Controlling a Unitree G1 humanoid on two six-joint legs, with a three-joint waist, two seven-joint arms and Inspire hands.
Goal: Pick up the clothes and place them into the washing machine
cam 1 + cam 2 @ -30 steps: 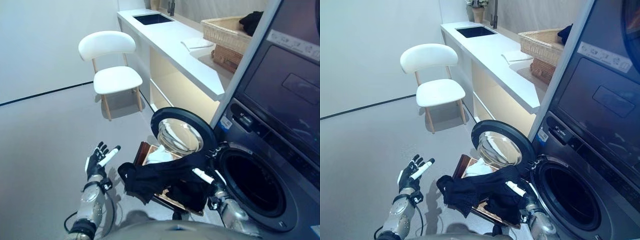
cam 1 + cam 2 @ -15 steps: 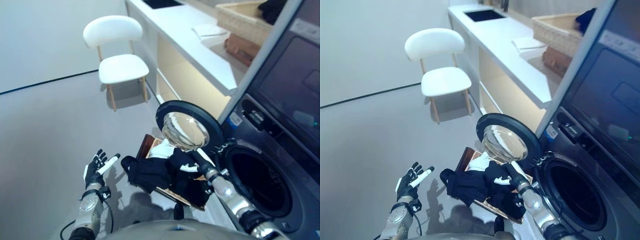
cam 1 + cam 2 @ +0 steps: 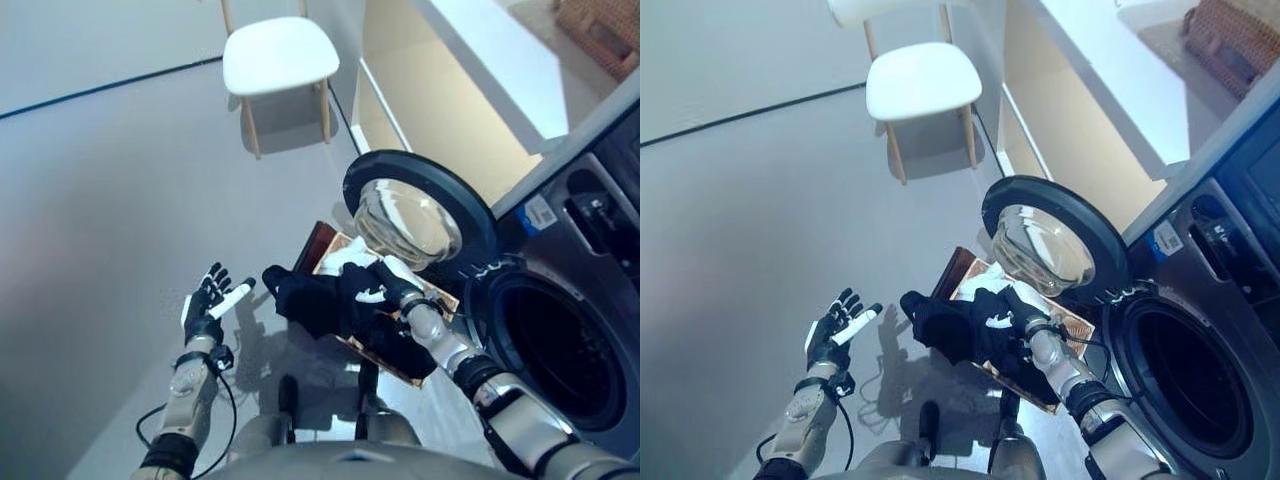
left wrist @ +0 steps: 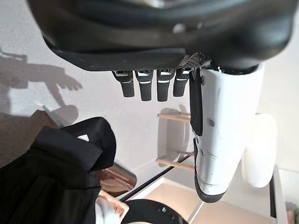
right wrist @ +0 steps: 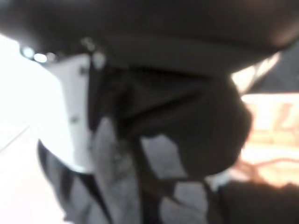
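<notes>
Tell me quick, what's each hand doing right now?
Left hand: open, empty.
Right hand: shut on the black clothes over the basket.

The washing machine [image 3: 600,330] stands at the right, its round drum mouth [image 3: 555,350] open and unblocked; the door [image 3: 418,220] hangs swung out to the left of the mouth, standing over the far end of the basket [image 3: 330,250]; dark clothes [image 3: 330,305] heaped on the basket fill the room between door and near floor; the floor [image 3: 100,220] to the left lies open up to the chair [image 3: 278,60]; the worktop [image 3: 500,60] closes the far right.
</notes>
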